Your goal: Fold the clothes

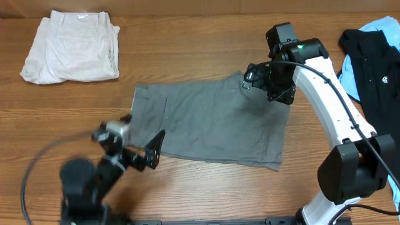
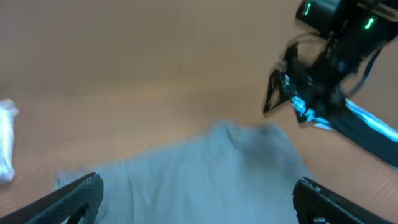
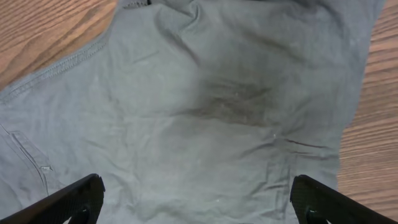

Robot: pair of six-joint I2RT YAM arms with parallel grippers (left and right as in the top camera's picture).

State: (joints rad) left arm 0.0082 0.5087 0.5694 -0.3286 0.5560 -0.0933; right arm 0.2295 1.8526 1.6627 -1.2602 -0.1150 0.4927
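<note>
Grey shorts (image 1: 212, 122) lie spread flat in the middle of the wooden table. My right gripper (image 1: 262, 78) is open and empty above the shorts' far right corner; its wrist view looks straight down on the wrinkled grey cloth (image 3: 211, 118) between the jaws (image 3: 198, 199). My left gripper (image 1: 147, 147) is open and empty at the shorts' near left edge, blurred. In the left wrist view the jaws (image 2: 199, 199) frame the blurred grey cloth (image 2: 205, 168), with the right arm (image 2: 323, 81) beyond.
Folded white shorts (image 1: 72, 47) lie at the far left. A black garment (image 1: 375, 62) over a light blue one (image 1: 381, 28) is piled at the far right. Bare wood shows along the near edge.
</note>
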